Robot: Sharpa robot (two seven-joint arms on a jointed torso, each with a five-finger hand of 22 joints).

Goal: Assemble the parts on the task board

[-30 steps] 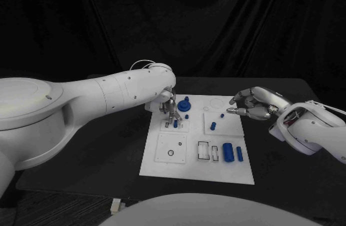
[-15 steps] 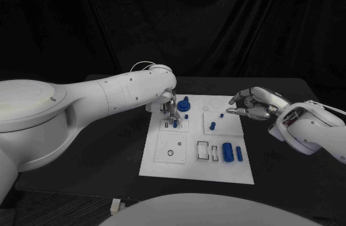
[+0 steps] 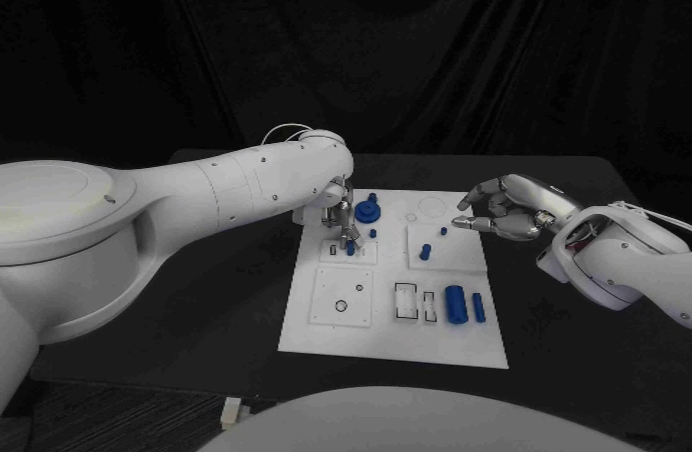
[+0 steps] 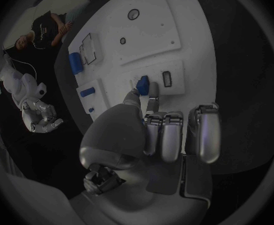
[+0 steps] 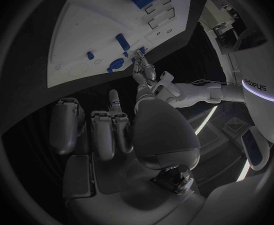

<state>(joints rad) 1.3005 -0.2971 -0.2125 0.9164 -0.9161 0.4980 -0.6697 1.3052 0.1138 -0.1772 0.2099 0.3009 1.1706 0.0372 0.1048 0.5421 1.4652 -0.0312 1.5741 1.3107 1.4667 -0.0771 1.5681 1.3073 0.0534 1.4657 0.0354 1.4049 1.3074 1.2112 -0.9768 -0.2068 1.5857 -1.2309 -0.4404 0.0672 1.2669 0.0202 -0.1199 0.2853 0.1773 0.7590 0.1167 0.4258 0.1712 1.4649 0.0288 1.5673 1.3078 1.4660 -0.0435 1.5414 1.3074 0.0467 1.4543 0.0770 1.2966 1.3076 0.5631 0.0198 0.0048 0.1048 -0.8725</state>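
White board (image 3: 397, 332) carries about seven blue parts; the left hand (image 3: 339, 215) pinches one part (image 4: 142, 84) at the board's far-left slots. Right hand (image 3: 502, 210) hovers, fingers curled on nothing. Nothing has moved since earlier.

The left hand (image 3: 338, 215) hides part of the small blue part (image 4: 142, 84) it pinches.

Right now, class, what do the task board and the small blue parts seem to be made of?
Task board: probably rigid plastic, matte white, flat with crisp cut-out slots. Blue cylinder: likely moulded or printed plastic, evenly coloured, dull sheen. Left hand: silvery, reflective fingers; metal or metallic coating, uncertain.
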